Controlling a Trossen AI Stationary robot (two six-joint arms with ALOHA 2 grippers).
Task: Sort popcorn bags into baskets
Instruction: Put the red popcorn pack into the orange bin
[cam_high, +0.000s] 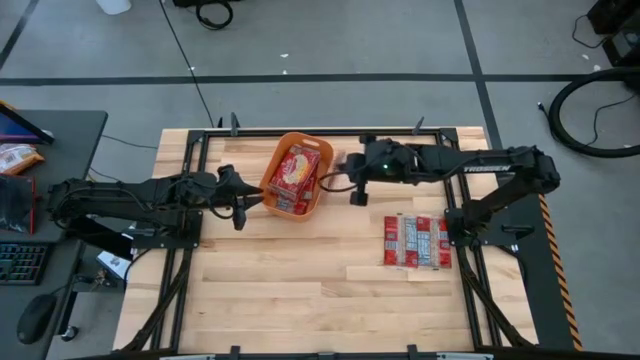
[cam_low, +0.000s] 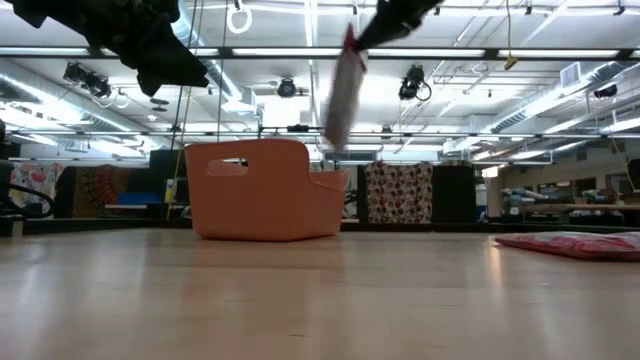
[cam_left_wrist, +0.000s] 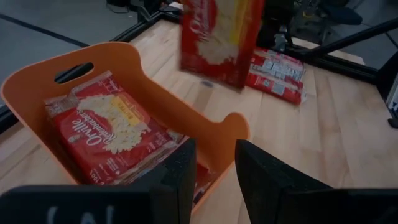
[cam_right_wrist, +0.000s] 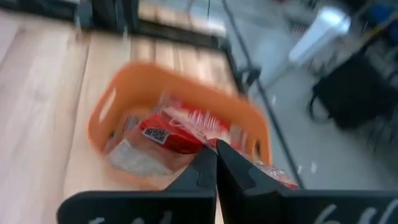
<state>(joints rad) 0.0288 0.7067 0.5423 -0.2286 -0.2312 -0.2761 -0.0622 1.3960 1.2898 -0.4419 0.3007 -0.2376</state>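
Observation:
The orange basket (cam_high: 293, 176) stands on the table's far middle and holds several red popcorn bags (cam_left_wrist: 109, 134). My right gripper (cam_low: 365, 35) is above the basket's right end, shut on one more red popcorn bag (cam_low: 340, 90) that dangles over the rim. My left gripper (cam_left_wrist: 214, 177) is open. It hovers off the table at the basket's near left corner (cam_high: 240, 207) and touches nothing. More bags lie flat in a pile (cam_high: 415, 242) on the table's right side. My right gripper pinches the hanging bag by its top end (cam_low: 350, 45) between the two shut fingers, coming from above. The bag is lifted clear and hangs below the fingers, slightly tilted, with its lower end (cam_low: 335, 138) above the basket's rim.
The remaining pile of bags (cam_left_wrist: 277, 71) lies near the right arm's base. Black metal rails frame the table's left, right and far sides (cam_high: 190, 180). Bare wood stretches across the table's near half (cam_high: 300, 290).

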